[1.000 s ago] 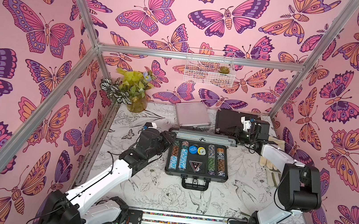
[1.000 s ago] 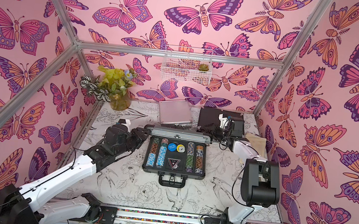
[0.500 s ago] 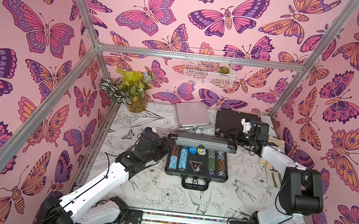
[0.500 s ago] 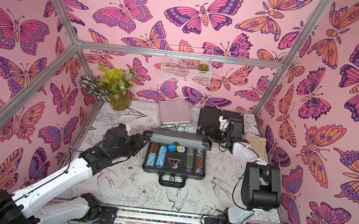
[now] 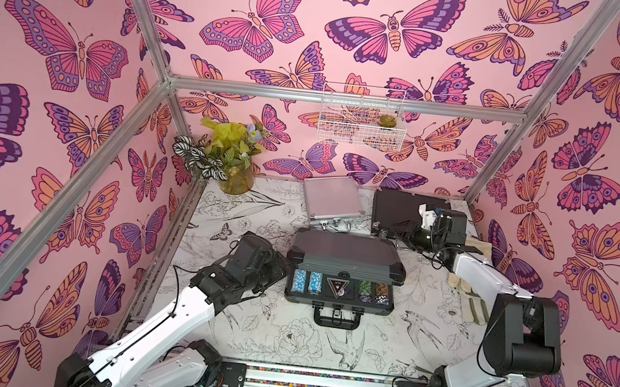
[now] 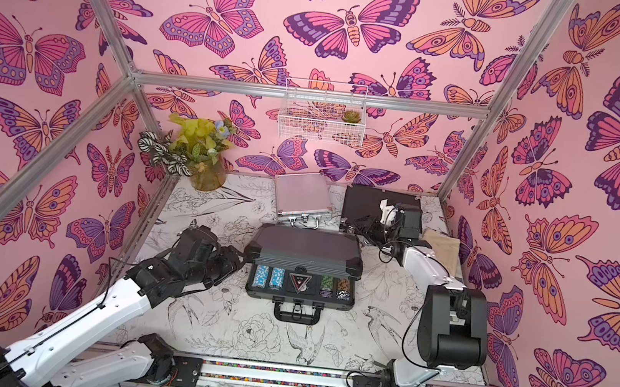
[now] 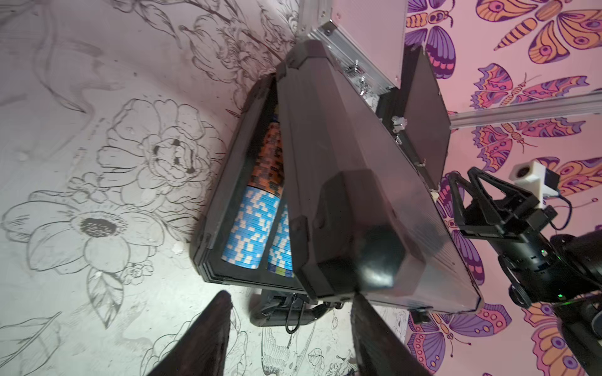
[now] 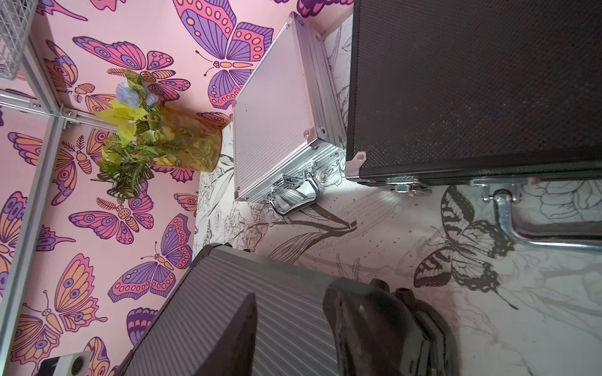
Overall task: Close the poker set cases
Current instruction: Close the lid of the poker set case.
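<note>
The large dark-grey ribbed case (image 5: pixel 347 255) lies mid-table with its lid tilted about halfway down; chip rows (image 5: pixel 307 282) still show under the lid's front edge. My left gripper (image 5: pixel 283 269) is open at the case's left end, holding nothing. In the left wrist view its fingers (image 7: pixel 224 312) stand wide before the gap between lid and base (image 7: pixel 260 208). My right gripper (image 5: pixel 396 233) hovers at the lid's back right corner, jaws apart over the ribbed lid (image 8: pixel 260 309). The silver case (image 5: pixel 331 201) and the black case (image 5: pixel 395 209) lie with lids down at the back.
A vase of plants (image 5: pixel 236 177) stands in the back left corner. A wire basket (image 5: pixel 361 124) hangs on the back wall. Beige cloth (image 6: pixel 440 246) lies along the right edge. The arm rail (image 5: pixel 317 380) runs along the front.
The grey case's lid has swung from upright to about halfway down. My left gripper has moved down and toward the front along with the lid, and opened wider. The right arm has barely moved.
</note>
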Tool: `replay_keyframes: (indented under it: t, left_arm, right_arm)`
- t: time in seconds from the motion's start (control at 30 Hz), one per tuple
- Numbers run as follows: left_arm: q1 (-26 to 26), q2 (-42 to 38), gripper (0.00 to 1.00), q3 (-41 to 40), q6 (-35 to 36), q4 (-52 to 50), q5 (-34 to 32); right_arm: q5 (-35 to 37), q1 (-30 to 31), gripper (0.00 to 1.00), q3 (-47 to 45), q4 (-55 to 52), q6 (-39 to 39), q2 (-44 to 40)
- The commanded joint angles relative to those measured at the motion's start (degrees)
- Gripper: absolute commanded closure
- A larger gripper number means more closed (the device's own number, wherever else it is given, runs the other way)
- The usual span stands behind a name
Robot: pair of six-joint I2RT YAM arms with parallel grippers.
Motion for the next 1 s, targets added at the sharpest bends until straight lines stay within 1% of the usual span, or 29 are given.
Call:
replay_keyframes:
  t: [0.0, 0.1, 0.2, 0.3, 0.33, 0.4, 0.57, 0.63, 0.77, 0.97]
  left_arm:
    - [1.5, 0.3, 0.41, 0.6, 1.1, -4.1, -6.1]
    - [1.6, 0.6, 0.41, 1.2, 1.9, -4.1, -6.1]
    - [1.9, 2.7, 0.41, 2.2, 3.8, -3.2, -5.3]
    - [2.0, 6.2, 0.44, 3.6, 7.9, -1.0, -4.1]
    - [1.9, 7.5, 0.45, 4.2, 9.8, 0.0, -3.3]
    - [1.8, 10.5, 0.49, 5.9, 12.7, 0.6, -1.8]
    - [0.3, 16.8, 0.58, 9.7, 18.9, 1.6, -0.2]
    - [-0.2, 19.8, 0.59, 10.6, 20.9, 2.0, 0.2]
    - [-0.4, 23.9, 0.60, 10.9, 22.5, 3.1, 1.0]
    - [-0.4, 25.6, 0.60, 7.4, 22.4, 5.7, 1.0]
  right_arm:
    - [0.9, 0.8, 0.58, -0.1, -1.0, -1.7, -1.0]
    - [1.5, 1.2, 0.58, -0.7, -1.6, -2.6, -1.2]
    - [1.3, 1.6, 0.58, -0.7, -2.2, -3.0, -1.2]
    - [1.8, 2.5, 0.58, -0.8, -2.7, -3.4, -1.2]
    - [2.0, 3.1, 0.58, -0.7, -3.0, -3.7, -2.8]
    - [2.4, 4.5, 0.58, -0.5, -4.1, -4.3, -3.1]
    - [3.8, 9.7, 0.59, -1.3, -3.9, -4.1, -3.5]
    - [3.8, 12.2, 0.59, -1.7, -3.4, -3.9, -3.6]
    - [4.0, 17.2, 0.59, -0.6, -4.3, -4.4, -2.6]
    - [3.7, 23.3, 0.60, 0.1, -4.2, -3.8, -2.4]
